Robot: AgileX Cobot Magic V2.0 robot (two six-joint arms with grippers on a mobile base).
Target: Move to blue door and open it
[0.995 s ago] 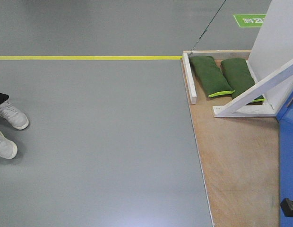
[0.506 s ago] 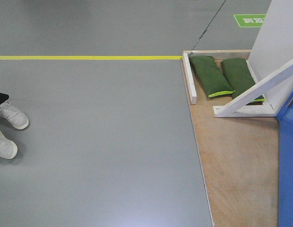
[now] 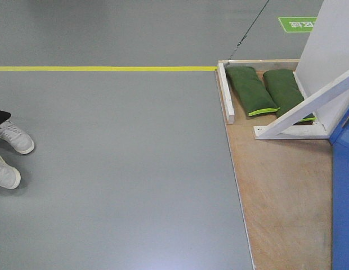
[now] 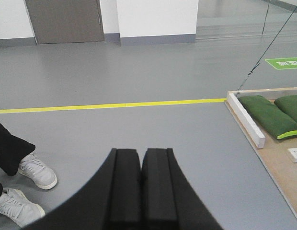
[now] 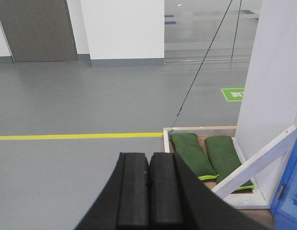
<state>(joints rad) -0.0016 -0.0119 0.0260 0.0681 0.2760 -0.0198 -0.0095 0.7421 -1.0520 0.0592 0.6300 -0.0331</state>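
Your right gripper (image 5: 148,191): fingers pressed together, holding nothing; blue door (image 5: 292,206) lies to its right, well apart, beside white brace (image 5: 256,165); your left gripper (image 4: 141,187): fingers likewise closed, empty, over grey floor (image 4: 139,76).

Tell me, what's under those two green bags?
A wooden board, edged by white wooden bars. The green bags lie flat on it; the patch right beneath them is covered.
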